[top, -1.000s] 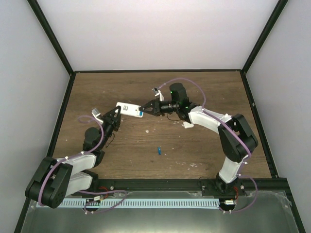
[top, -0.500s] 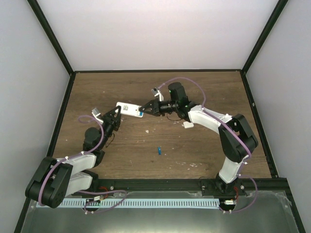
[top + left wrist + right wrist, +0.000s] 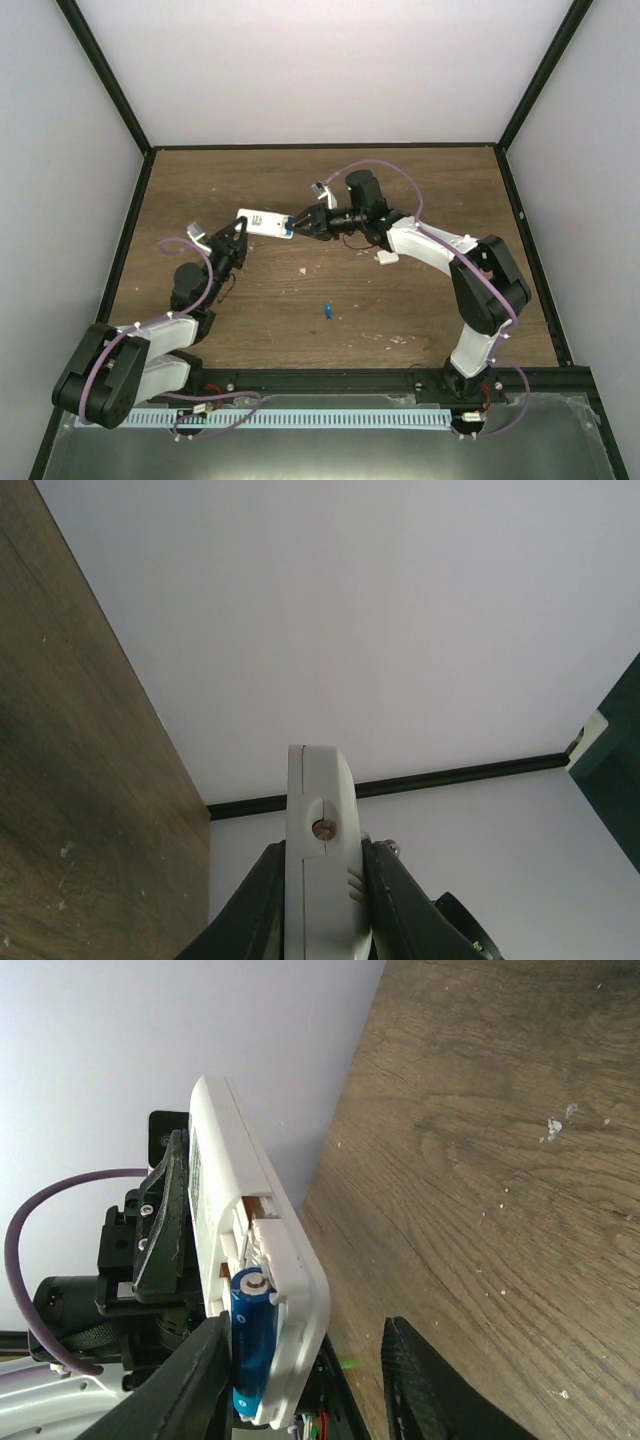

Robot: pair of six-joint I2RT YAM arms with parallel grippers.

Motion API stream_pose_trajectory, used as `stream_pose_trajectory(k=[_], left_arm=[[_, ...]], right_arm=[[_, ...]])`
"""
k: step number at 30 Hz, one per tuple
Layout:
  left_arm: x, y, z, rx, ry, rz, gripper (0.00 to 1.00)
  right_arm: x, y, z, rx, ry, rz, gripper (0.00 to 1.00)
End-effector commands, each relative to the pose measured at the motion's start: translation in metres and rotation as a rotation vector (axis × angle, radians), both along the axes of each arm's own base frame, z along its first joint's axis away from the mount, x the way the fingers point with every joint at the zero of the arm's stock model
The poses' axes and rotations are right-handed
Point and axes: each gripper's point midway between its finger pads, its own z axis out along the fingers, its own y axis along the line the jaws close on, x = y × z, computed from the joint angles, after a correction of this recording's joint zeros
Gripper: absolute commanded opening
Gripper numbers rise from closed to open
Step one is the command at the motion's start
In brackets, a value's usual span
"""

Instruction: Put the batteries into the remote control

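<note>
The white remote control [image 3: 262, 222] is held off the table, and my left gripper [image 3: 238, 233] is shut on its left end. In the left wrist view the remote control [image 3: 320, 820] stands edge-on, clamped between both fingers. One blue battery [image 3: 250, 1345] lies in the open compartment of the remote control [image 3: 290, 1280]. My right gripper [image 3: 310, 1385] is open around that end: one finger [image 3: 185, 1390] lies against the battery, the other [image 3: 430, 1390] stands clear. A second blue battery [image 3: 327, 311] lies on the wood, nearer the arm bases.
A small white piece [image 3: 386, 257] lies on the wooden table [image 3: 440, 200] under my right forearm. White crumbs are scattered over the boards. Black frame rails and pale walls bound the table on three sides.
My right gripper's jaws have spread apart at the remote's end. The remote and both grippers have hardly moved.
</note>
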Motion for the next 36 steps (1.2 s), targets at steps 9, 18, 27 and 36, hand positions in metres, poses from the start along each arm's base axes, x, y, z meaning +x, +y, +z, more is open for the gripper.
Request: stream_pose_trajectory(k=[9,18,27,36], left_arm=[[-0.004,0.013,0.042,-0.077,-0.138,0.05,0.0],[-0.004,0.014,0.042,-0.075,-0.139,0.056,0.0],[-0.003,0.013,0.041,-0.067,-0.137,0.048,0.0],[-0.002,0.011,0.04,-0.064,-0.134,0.04,0.0]], right_arm=[[-0.002,0.0,0.044,0.108,-0.05,0.022,0.43],[-0.004,-0.008,0.068,0.184,-0.105,0.038,0.48],[0.017,-0.016,0.064,0.182,-0.028,-0.029,0.47],[0.031,-0.006,0.054,0.093,-0.024,-0.038,0.48]])
